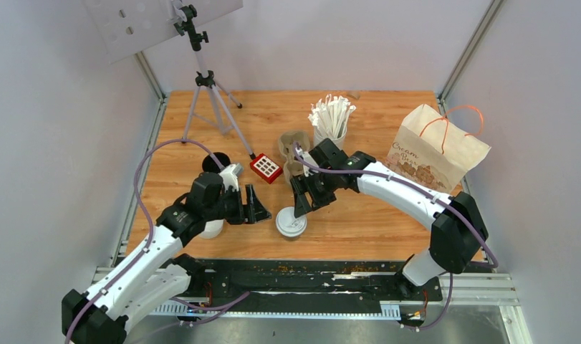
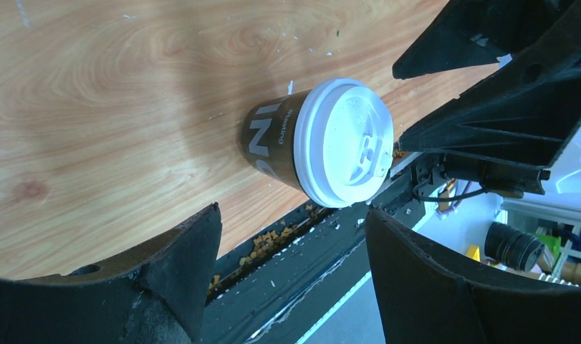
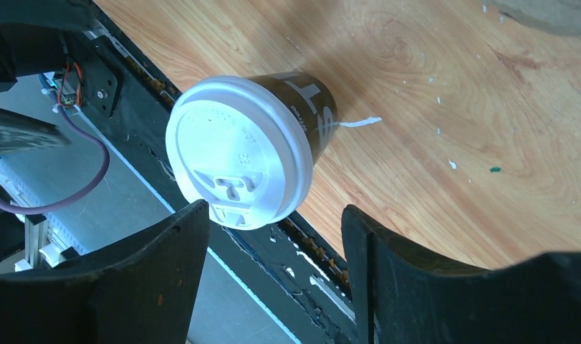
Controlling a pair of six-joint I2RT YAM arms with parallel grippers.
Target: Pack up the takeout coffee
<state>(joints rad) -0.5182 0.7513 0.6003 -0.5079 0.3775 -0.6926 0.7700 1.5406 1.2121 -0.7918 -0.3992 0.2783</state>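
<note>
One takeout coffee cup (image 1: 291, 223), dark brown with a flat white lid, stands near the table's front edge between my two grippers. It also shows in the left wrist view (image 2: 323, 143) and the right wrist view (image 3: 244, 158). My left gripper (image 1: 263, 208) (image 2: 291, 244) is open and empty just left of it. My right gripper (image 1: 302, 206) (image 3: 273, 236) is open, just above and behind the cup, not touching it. A second white-lidded cup (image 1: 211, 229) is mostly hidden under my left arm.
A beige pulp cup tray (image 1: 294, 145) and a white cup of wrapped sticks (image 1: 331, 122) stand behind the right gripper. A paper bag (image 1: 438, 147) stands at the right. A red keypad (image 1: 266, 167), a tripod (image 1: 210, 93) and a dark round object (image 1: 214, 161) are at the left.
</note>
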